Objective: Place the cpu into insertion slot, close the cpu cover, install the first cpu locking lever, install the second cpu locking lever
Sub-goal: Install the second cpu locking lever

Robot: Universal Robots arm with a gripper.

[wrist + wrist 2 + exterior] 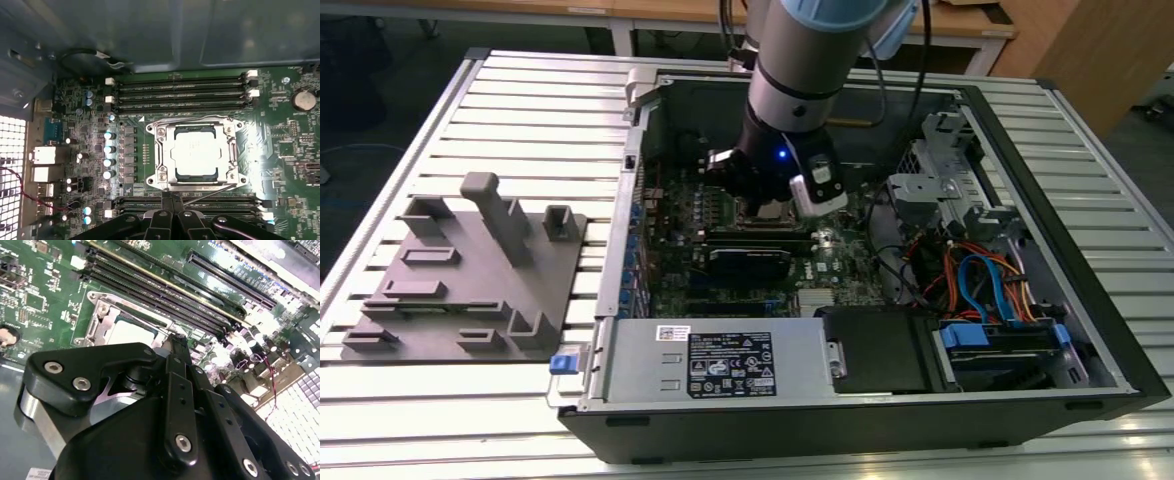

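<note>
cpu seated under its closed cover, gripper at the socket's edge

the cpu (pixel 195 152) lies flat in the insertion slot (pixel 196 177), its silver-grey top showing through the square cut-out of the cpu cover (pixel 162 155). the cover is folded down over the chip, a silvery frame with screws at its corners. a thin wire locking lever (pixel 207 192) runs slantwise along the socket edge closest to the gripper, and another wire (pixel 190 121) follows the opposite edge. in the second wrist view the same chip (pixel 131 333) shows pale inside its metal frame, partly hidden behind the black finger linkages.

the gripper (pixel 172 212) sits just beside the socket, over the memory slots (pixel 220 204) on that side. its two fingertips are pressed together into one narrow point, with nothing between them. whether the tip touches the slanting lever i cannot tell.

a second bank of long memory slots (pixel 182 92) runs along the socket's far side, and a row of small capacitors (pixel 107 155) stands near it on the green motherboard (pixel 280 150).

in the exterior view the arm (pixel 794 90) reaches down into the open computer case (pixel 1067 330), which lies on a slatted metal table (pixel 480 420). a grey fixture block (pixel 467 280) rests on the table at the exterior view's left of the case.
</note>
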